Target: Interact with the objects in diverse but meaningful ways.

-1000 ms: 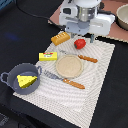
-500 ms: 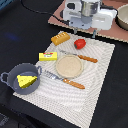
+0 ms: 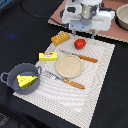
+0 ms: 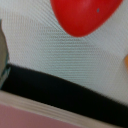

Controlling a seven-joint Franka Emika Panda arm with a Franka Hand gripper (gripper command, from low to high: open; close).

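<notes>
Exterior view: arm hangs at top centre, fingers (image 3: 84, 34) just above the red fruit (image 3: 80, 43) on the striped mat (image 3: 100, 70); cheese wedge (image 3: 26, 80) sits in the grey pot (image 3: 20, 79), lower left. Likely step: approaching the fruit; next, descend and close. Finger opening: wide open; nothing visibly held.

Wrist view: red fruit (image 4: 85, 15) fills the upper frame, untouched.

The wrist view crops the blurred red fruit (image 4: 85, 15).
</notes>
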